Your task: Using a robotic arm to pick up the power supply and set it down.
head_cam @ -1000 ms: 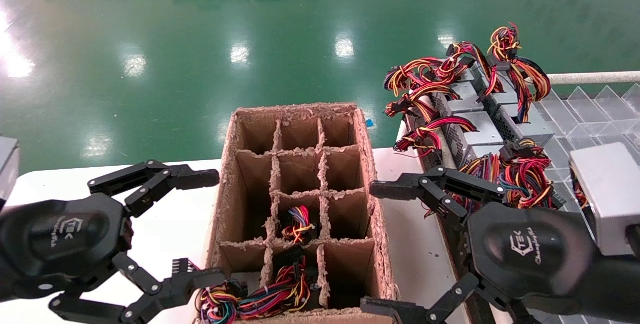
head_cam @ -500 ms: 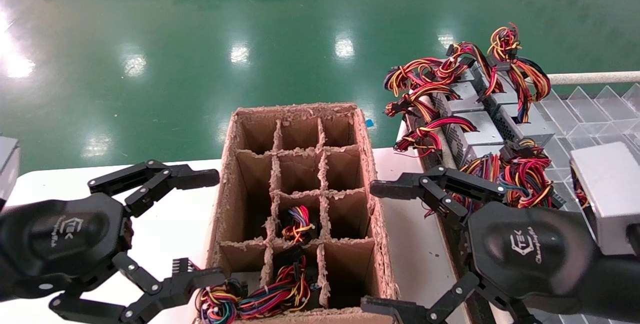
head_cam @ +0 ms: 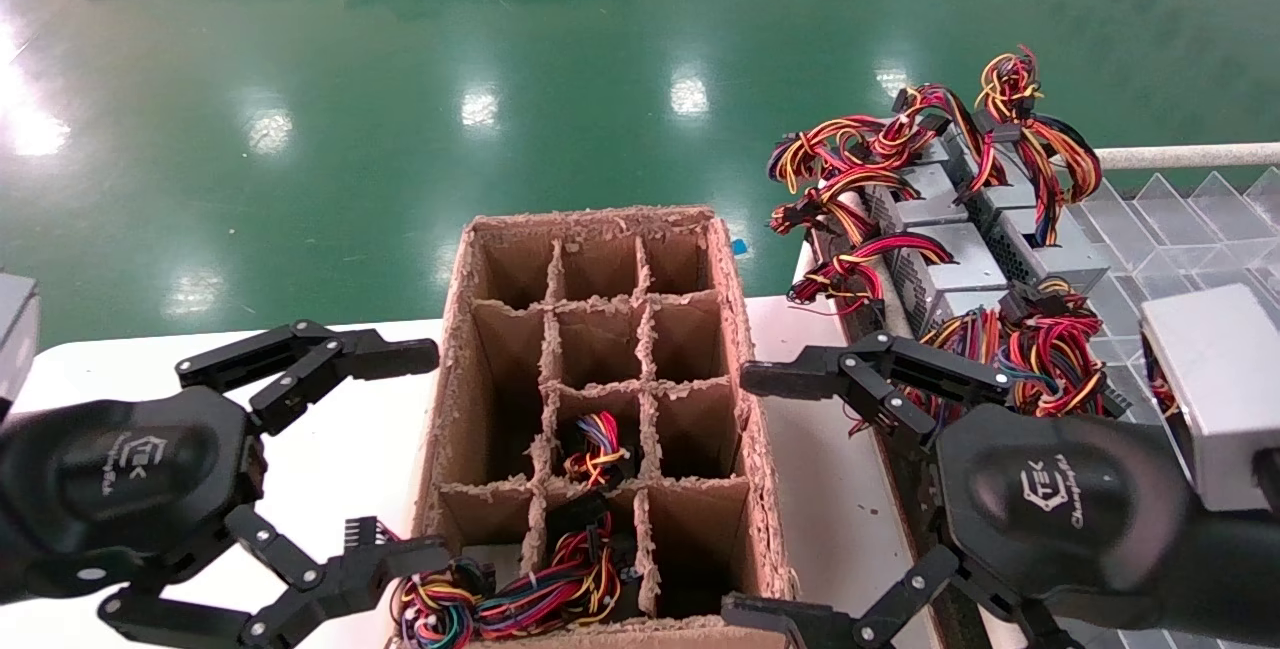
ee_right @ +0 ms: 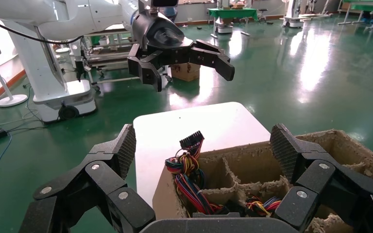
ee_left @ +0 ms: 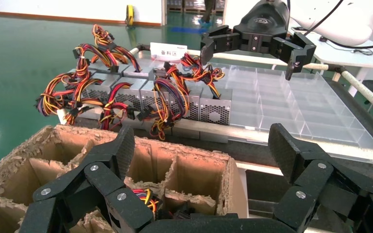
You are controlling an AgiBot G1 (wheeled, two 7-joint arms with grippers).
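- Brown divider carton [head_cam: 600, 409] sits on the white table [head_cam: 340, 449], so I'll place everything off that
- Left gripper [head_cam: 395, 457] hangs over the table just beside the carton's left wall, near its front end; fingers spread wide, nothing between them
- Right gripper [head_cam: 765, 494] does the same on the carton's right side, also toward the front; fingers wide apart and empty too
- From the left wrist view the left gripper [ee_left: 201, 145] frames the carton's right edge, with the other arm's gripper [ee_left: 252, 46] farther off, open in the air
- Power supplies [head_cam: 950, 264], grey boxes with honeycomb grilles, are lined up in a row off to the right of the carton, past the table edge, on a rack beside clear plastic dividers [head_cam: 1190, 219]
- Their red, yellow and black wire bundles [head_cam: 1040, 349] spill over the tops and toward the carton side
- Inside the carton: one wire bundle [head_cam: 598, 449] pokes up in the middle column, third cell from the back, and another bunch of wires [head_cam: 500, 599] spills out over the front-left corner with a black connector sticking up
- There's probably a power supply under each of those, but the boxes themselves are hidden down in the cells, so can't say for sure
- Green glossy floor [head_cam: 400, 79] behind the carton
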